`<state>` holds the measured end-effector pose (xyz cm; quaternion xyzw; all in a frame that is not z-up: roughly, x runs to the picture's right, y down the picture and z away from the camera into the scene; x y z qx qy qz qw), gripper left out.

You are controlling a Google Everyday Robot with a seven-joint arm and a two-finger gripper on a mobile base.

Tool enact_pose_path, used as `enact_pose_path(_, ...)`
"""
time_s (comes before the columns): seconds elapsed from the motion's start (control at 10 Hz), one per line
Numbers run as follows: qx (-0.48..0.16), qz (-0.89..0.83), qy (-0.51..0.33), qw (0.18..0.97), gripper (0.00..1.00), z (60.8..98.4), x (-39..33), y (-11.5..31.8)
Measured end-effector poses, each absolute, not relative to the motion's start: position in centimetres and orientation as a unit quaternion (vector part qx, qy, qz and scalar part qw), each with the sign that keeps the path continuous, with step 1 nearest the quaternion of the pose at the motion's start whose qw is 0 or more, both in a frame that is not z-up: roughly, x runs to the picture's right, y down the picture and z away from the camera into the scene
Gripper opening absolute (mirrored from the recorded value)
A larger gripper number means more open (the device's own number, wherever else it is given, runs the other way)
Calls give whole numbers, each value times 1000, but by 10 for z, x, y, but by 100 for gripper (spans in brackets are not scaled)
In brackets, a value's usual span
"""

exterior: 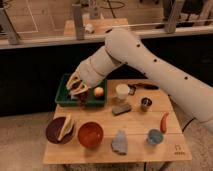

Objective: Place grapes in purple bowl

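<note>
My gripper (77, 88) is high above the left half of the green tray (64, 95) at the back left of the table. A dark reddish bunch, the grapes (82, 98), shows right under it, against the tray's front wall; I cannot tell whether it is held. The purple bowl (54, 131) sits at the front left of the table with a pale yellow object (65, 127) lying in it. The arm reaches in from the upper right.
An orange fruit (98, 91) lies in the tray's right half. An orange-red bowl (90, 134) stands beside the purple bowl. Also on the table: a white cup (122, 91), metal cup (145, 104), blue cup (154, 136), red chilli (164, 121) and two grey objects (120, 142).
</note>
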<state>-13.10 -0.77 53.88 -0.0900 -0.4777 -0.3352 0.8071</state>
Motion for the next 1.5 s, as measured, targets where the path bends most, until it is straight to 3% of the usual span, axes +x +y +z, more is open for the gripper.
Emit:
enact_pose_path(0.4,-109,-387,-499,768,0,542,-211,9)
enact_pose_path(0.8,-164,-498,-468,711,0,555,-303,54)
enact_pose_path(1.5,-204,-529,-455,687,0,572,-324,81)
